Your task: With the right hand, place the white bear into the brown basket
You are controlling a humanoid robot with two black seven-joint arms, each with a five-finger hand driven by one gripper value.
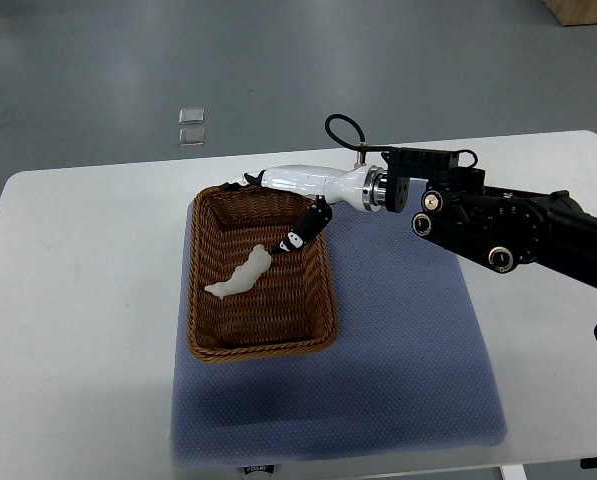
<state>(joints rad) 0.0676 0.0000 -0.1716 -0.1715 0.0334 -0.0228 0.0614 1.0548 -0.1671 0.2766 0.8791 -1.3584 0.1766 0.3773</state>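
The white bear (pixel 240 273) lies inside the brown wicker basket (pixel 261 350), near its middle, stretched out diagonally. My right hand (pixel 268 212), white with black fingertips, hovers over the basket's far right corner. Its fingers are spread and hold nothing. One fingertip (pixel 297 239) hangs just to the right of the bear's upper end, and I cannot tell whether it touches the bear. The black forearm (pixel 508 230) comes in from the right edge. The left arm is not in view.
The basket stands on a blue mat (pixel 398 340) that covers the middle of the white table (pixel 78 300). Two small clear squares (pixel 190 125) lie on the grey floor beyond the table. A wooden corner (pixel 583 10) shows at the top right.
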